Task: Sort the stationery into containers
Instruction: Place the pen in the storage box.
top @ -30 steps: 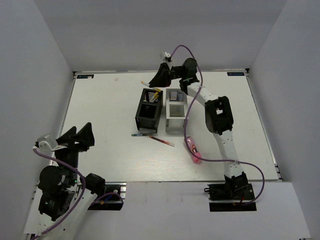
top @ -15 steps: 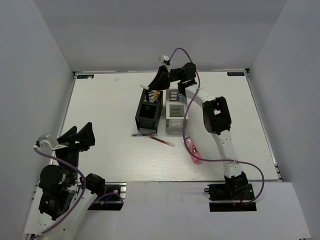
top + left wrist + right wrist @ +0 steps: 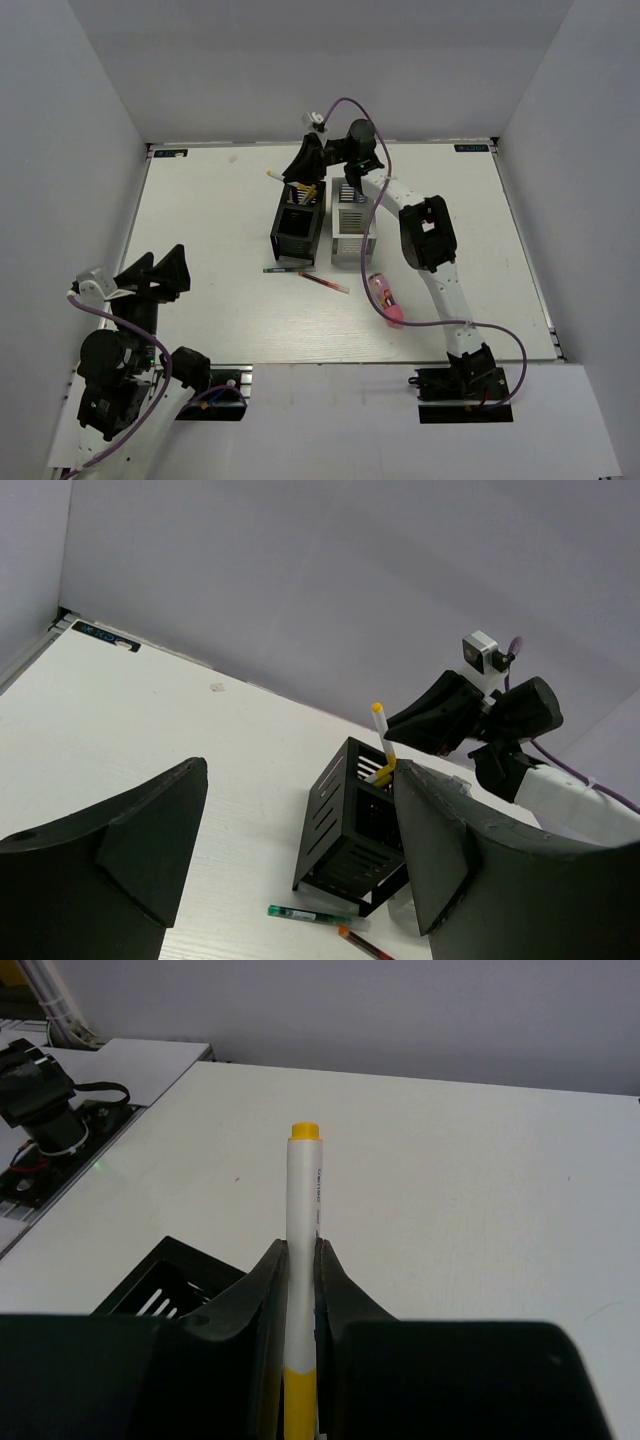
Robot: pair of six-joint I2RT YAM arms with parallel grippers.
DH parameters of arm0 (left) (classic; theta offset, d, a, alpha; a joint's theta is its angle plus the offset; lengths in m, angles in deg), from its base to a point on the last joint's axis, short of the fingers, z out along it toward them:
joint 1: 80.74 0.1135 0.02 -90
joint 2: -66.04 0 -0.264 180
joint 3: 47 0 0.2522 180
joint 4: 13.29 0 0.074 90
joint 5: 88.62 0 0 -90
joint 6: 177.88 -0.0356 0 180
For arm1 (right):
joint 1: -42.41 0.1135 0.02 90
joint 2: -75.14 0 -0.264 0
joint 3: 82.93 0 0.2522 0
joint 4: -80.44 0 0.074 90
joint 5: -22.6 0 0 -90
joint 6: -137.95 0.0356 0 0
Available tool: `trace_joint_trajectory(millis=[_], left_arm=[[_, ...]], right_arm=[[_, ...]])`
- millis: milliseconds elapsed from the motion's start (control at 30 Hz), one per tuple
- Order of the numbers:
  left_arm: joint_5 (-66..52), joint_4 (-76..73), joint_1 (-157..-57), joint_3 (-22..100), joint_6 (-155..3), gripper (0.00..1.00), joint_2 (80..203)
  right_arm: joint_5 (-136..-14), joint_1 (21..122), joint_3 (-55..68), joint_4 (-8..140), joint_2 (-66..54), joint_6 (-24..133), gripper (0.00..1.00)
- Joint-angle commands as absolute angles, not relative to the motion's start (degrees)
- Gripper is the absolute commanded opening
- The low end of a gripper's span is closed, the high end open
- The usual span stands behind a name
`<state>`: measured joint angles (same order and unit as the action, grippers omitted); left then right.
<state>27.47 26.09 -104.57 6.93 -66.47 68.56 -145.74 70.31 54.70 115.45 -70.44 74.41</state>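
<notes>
Bins sit mid-desk [image 3: 200,220] in a block of two: one black slotted bin [image 3: 297,232] on the left and one white-grey bin [image 3: 350,240] on the right. A yellow-tipped stick [image 3: 311,189] leans in the black one (what the other holds cannot be made out).

The right gripper [image 3: 292,177], its arm extended over the block, pinches a thin white stick with a yellow tip [image 3: 302,1190] above that bin's far rim. The stick's long axis is steep, with the tip up and to the left.

A dark slim pen [image 3: 285,269], a red pen [image 3: 325,283] and a stubby pink tube [image 3: 385,297] lie in front of the block. The left gripper [image 3: 155,268] hangs spread wide and empty at the near left, its arm folded.
</notes>
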Motion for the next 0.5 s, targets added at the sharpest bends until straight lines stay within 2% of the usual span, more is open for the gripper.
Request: trace_joint_trajectory(millis=[0,333,467], left_arm=[[26.61,25.95,-104.29,6.84,-67.14,0.85,69.90],[26.61,25.95,-104.29,6.84,-67.14,0.85,69.38],[26.61,25.95,-104.29,6.84,-67.14,0.85,69.38]], right_arm=[[-144.30,70.36,56.77,110.63,-69.70,68.71,0.00],[-144.04,69.92,56.07,102.90,-69.18,62.56,0.00],[-144.48,69.83,54.14,99.55,-67.95,60.35,0.07]])
